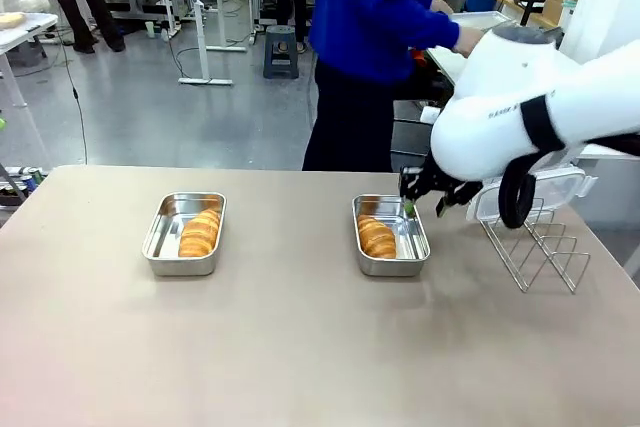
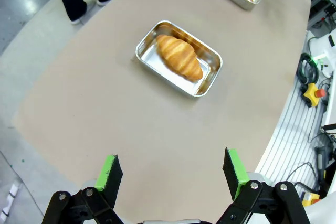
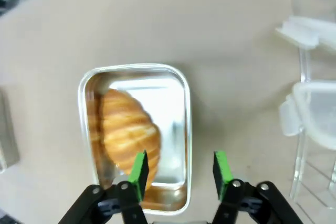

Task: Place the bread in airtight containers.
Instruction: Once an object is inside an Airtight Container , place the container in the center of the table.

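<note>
My right gripper (image 3: 180, 157), jaws partly apart and empty, sits above a container (image 3: 160, 92) whose croissant (image 3: 126, 129) runs lengthwise under one finger (image 3: 139, 170); left gripper (image 2: 170, 157) wide open, empty.

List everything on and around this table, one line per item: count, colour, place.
croissants: two, golden-brown, one lying in each container.
containers: two, shiny steel, uncovered, left and right of the table's middle.
lids: two, clear plastic, on the wire rack.
wire rack: one, silver, on the table to the right of the right container.
table: one, beige, bearing all of the above.
person: one, blue top, dark trousers, standing beyond the far edge.
left gripper: black with green pads, open, empty, above bare table short of the left container.
right gripper: black with green pads, jaws apart, empty, over the right container.
</note>
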Robot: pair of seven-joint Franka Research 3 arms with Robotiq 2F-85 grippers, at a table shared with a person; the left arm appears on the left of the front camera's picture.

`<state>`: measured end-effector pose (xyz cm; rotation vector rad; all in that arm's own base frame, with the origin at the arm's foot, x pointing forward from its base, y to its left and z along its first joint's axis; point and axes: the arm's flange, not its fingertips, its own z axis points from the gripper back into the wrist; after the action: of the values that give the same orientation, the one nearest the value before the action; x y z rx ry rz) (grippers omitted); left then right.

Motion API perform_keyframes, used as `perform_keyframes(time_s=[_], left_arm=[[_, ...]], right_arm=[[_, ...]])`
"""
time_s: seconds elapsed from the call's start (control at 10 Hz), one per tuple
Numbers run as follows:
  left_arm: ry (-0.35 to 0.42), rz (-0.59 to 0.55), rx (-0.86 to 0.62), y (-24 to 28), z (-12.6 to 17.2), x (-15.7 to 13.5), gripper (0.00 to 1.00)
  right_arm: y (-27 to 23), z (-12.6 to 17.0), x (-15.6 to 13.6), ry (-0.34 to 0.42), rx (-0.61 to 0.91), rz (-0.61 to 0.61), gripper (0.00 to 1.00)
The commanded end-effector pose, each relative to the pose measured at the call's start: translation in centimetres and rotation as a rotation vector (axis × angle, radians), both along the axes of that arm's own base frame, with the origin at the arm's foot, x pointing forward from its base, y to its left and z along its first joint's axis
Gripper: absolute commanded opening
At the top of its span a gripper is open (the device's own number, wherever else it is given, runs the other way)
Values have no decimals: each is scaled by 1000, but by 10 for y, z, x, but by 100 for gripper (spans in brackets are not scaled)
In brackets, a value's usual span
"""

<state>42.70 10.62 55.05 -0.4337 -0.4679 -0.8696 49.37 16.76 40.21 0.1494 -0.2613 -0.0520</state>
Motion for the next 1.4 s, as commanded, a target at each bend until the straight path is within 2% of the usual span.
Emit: perform_keyframes(time_s=[0.0, 0.2, 0.4, 0.6, 0.8, 1.0, 1.1, 1.3], left_arm=[[-1, -5, -14, 0, 4, 0, 100], [-1, -5, -14, 0, 4, 0, 100], [-1, -5, -14, 0, 4, 0, 100], [-1, -5, -14, 0, 4, 0, 100], [-1, -5, -14, 0, 4, 0, 100], [-1, -5, -14, 0, 4, 0, 100], [-1, -5, -14, 0, 4, 0, 100], [-1, -5, -14, 0, 4, 0, 100]], right_arm=[[-45, 54, -6, -69, 153, 219, 100], [-88, 87, -9, -164, 243, 402, 100], [-134, 101, -10, -242, 281, 538, 100], [-177, 111, -23, -356, 332, 684, 100], [-196, 113, -33, -431, 345, 707, 100], [-195, 116, -38, -460, 327, 675, 100], [-203, 120, -32, -415, 312, 692, 100], [-203, 120, -32, -415, 312, 692, 100]])
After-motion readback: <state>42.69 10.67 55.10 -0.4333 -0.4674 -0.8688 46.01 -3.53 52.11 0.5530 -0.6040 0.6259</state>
